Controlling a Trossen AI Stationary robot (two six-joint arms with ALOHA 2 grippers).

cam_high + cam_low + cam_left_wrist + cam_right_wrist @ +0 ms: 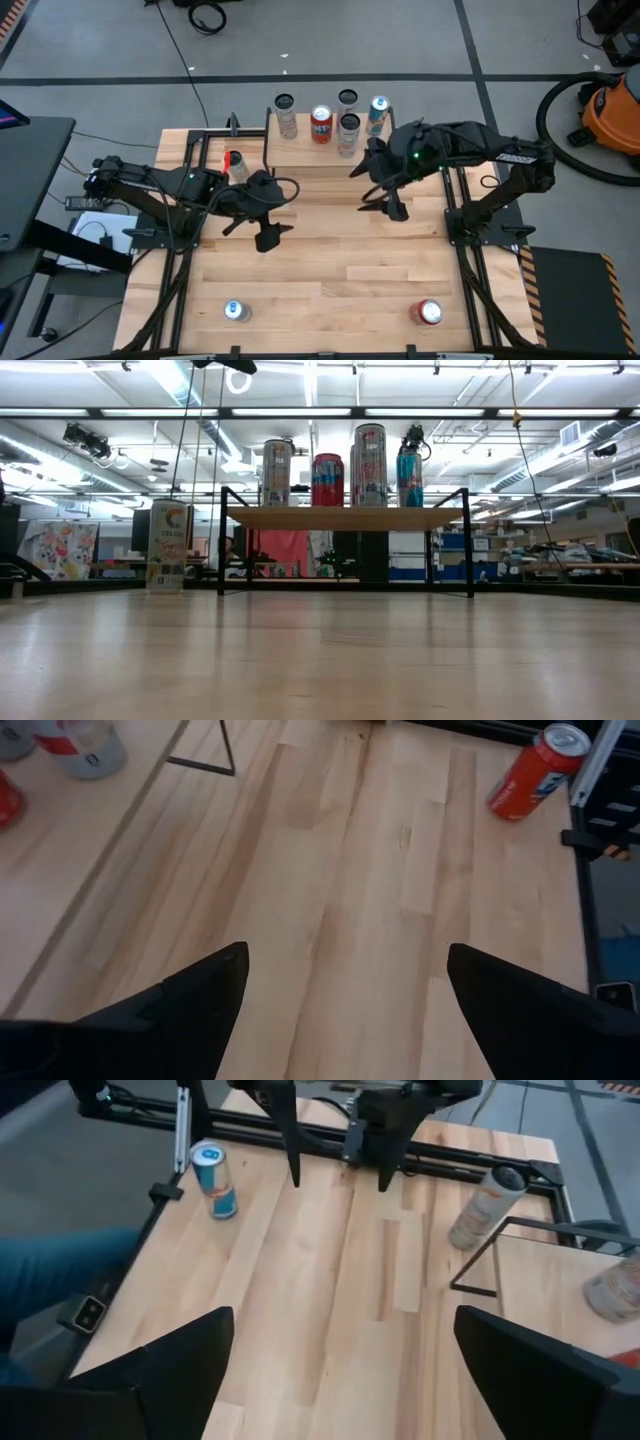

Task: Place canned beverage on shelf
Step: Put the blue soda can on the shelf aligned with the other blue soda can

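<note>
On the shelf (300,150) at the far edge of the bench (330,280), five cans stand upright. Left to do: the blue can (235,311) and red can (429,312) near the front edge, plus one can (236,165) beside the shelf. My left fingers (262,232) and right fingers (385,190) hang spread and empty, with open bench between them.

Wooden tabletop (330,270), light planks, framed by black rails. Orange shop vacuum (612,112) with black hose on the grey floor, off the table's far right corner. Black cable coil (207,16) on the floor beyond the table. White box (95,240) left of the table. Ceiling strip lights (400,412) and distant shelving in the room behind.
</note>
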